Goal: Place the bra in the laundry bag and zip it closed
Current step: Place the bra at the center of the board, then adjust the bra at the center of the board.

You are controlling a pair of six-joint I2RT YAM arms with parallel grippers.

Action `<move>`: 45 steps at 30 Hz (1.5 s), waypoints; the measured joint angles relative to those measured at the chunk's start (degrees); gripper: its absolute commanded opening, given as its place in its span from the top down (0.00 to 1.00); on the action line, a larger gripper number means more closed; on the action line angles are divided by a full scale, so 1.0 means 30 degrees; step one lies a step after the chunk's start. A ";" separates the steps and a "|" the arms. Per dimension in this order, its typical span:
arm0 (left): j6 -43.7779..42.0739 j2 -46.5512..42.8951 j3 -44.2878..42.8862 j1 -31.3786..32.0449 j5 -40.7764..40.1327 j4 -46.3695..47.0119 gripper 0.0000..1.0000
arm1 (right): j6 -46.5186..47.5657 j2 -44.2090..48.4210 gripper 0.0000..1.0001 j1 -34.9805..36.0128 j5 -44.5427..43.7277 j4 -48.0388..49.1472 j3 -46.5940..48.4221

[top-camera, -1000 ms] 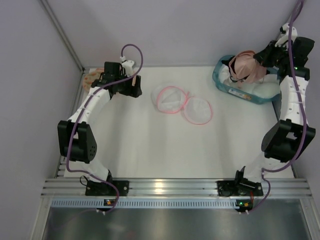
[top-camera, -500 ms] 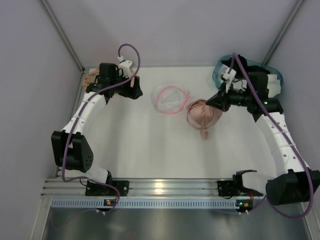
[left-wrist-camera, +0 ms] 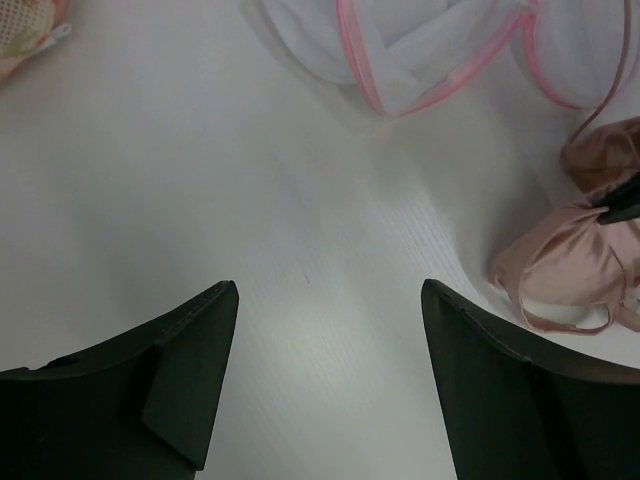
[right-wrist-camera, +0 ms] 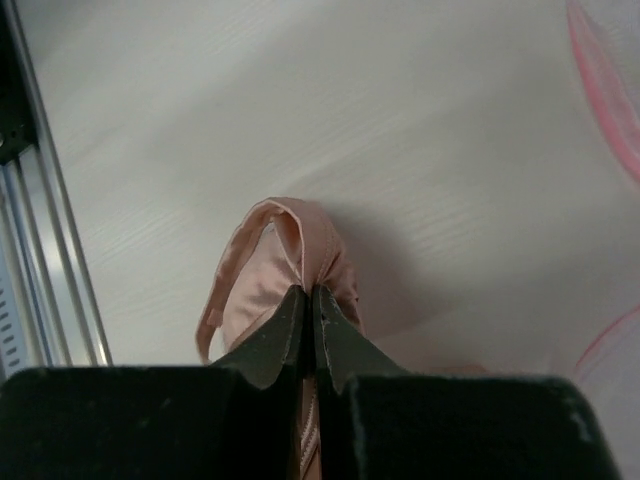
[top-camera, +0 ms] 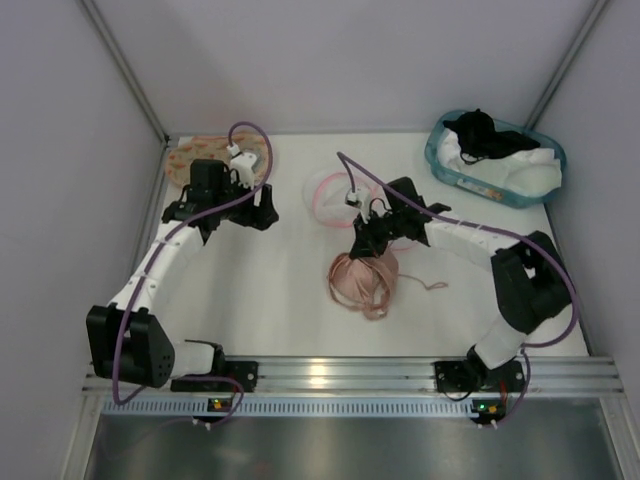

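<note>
The salmon-pink bra lies bunched on the table, just in front of the laundry bag. One thin strap trails off to the right. My right gripper is shut on a fold of the bra, its jaws pinched together. The bag lies open as two white mesh discs with pink zipper rims; the right arm covers part of it. My left gripper is open and empty over bare table, left of the bag. The bra also shows at the right edge of the left wrist view.
An orange-printed padded piece lies at the back left, behind the left arm. A teal basket holding black and white cloth stands at the back right. The metal rail runs along the near edge.
My right arm has carried the bra from over the teal basket across to the table's middle and lowered it in front of the bag. The left gripper has shifted slightly nearer.
</note>
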State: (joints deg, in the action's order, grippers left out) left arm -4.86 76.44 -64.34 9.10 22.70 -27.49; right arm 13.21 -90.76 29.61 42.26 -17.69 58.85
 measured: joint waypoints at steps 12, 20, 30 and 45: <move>0.2951 -0.1960 0.3257 -0.0401 0.0379 -0.0146 0.28 | -0.2382 -0.1093 0.24 0.1049 -0.3519 0.1144 0.2426; 0.5195 -0.0539 0.4116 -0.0007 0.2259 -0.0240 0.37 | -0.2091 0.7344 0.24 -0.0066 -0.5435 0.0313 -0.2892; 0.6878 0.2404 0.4342 0.4925 0.2324 -0.0138 0.47 | -0.2317 0.6659 0.23 0.0393 -0.5829 -0.0226 -0.6892; 0.8641 0.4073 0.5967 0.6630 0.1443 0.1508 0.51 | -0.5187 0.4736 0.23 0.1151 -0.6484 -0.0051 -0.6732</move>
State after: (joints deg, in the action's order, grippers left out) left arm 21.06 88.66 -46.44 28.99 27.03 -22.96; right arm -2.35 -76.55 33.06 22.81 -17.85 38.65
